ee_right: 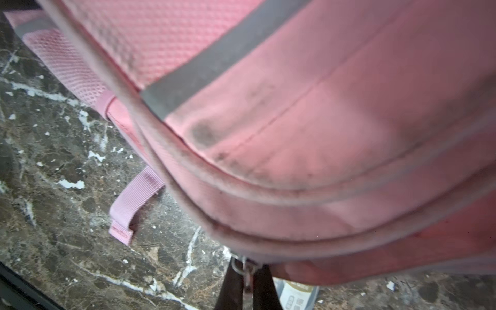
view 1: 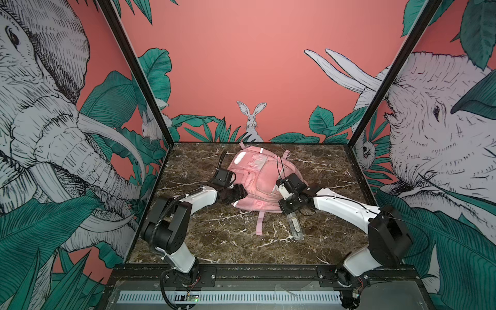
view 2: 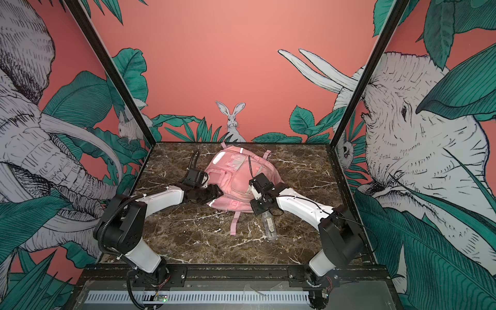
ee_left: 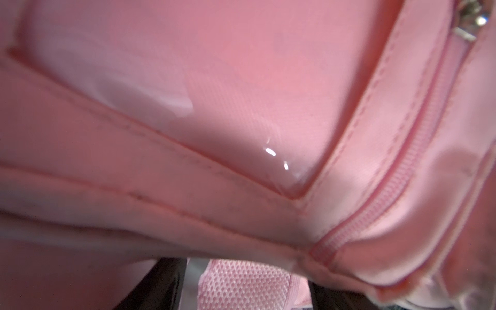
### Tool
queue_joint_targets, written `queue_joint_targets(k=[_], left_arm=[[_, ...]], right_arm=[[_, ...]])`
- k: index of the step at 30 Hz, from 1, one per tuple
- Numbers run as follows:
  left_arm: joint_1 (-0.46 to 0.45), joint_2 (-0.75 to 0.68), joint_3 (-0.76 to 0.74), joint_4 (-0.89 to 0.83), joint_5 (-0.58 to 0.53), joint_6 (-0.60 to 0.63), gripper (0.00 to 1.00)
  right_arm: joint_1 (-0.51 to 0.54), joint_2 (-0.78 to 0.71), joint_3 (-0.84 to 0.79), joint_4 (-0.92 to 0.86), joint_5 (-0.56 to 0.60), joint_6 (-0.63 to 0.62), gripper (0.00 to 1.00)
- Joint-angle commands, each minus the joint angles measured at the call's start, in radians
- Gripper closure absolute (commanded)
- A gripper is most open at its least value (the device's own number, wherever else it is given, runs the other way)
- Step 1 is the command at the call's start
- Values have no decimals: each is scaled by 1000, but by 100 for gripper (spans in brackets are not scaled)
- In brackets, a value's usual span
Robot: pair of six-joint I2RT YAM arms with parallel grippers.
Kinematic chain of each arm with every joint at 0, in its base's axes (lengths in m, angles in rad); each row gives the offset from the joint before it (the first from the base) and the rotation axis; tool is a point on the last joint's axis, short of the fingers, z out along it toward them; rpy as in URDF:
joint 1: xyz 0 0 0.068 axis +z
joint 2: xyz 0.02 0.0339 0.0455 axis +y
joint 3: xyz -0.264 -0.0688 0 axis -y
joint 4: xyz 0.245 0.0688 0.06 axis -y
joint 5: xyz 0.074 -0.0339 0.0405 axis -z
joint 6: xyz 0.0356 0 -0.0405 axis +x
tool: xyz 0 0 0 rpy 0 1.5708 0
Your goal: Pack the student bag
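Pink student bag lies mid-table, toward the far edge. Only the right wrist view shows the right gripper pinched on a metal zip pull. Left gripper at the bag's near-left edge, jaws spread; contact lost in blurred fabric. Clear bottle near right, top end hidden under the right gripper.

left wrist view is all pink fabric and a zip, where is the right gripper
Observer: The right gripper is at the near right edge of the student bag, shut on a metal zip pull.
Operator: anything on the table to pack
Observer: Yes, a clear bottle lies on the table outside the bag, close to that gripper.
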Motion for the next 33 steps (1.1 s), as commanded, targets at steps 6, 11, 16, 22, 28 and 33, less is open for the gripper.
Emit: queue_joint_targets(k=[6, 11, 16, 22, 28, 33], left_arm=[[59, 76, 39, -71, -153, -17, 30], [89, 83, 33, -78, -151, -12, 29], [124, 94, 52, -86, -141, -2, 29], [142, 114, 103, -90, -134, -2, 29], [147, 142, 169, -103, -135, -11, 29], [160, 175, 212, -106, -131, -14, 29]], right_arm=[[-25, 8, -14, -175, 217, -3, 100], [-54, 5, -33, -169, 242, 20, 100], [-61, 5, -42, -151, 233, 24, 100], [-51, 13, -23, -109, 129, 10, 100], [-22, 50, 8, -80, 81, 19, 100], [3, 88, 31, -67, 75, 26, 100]])
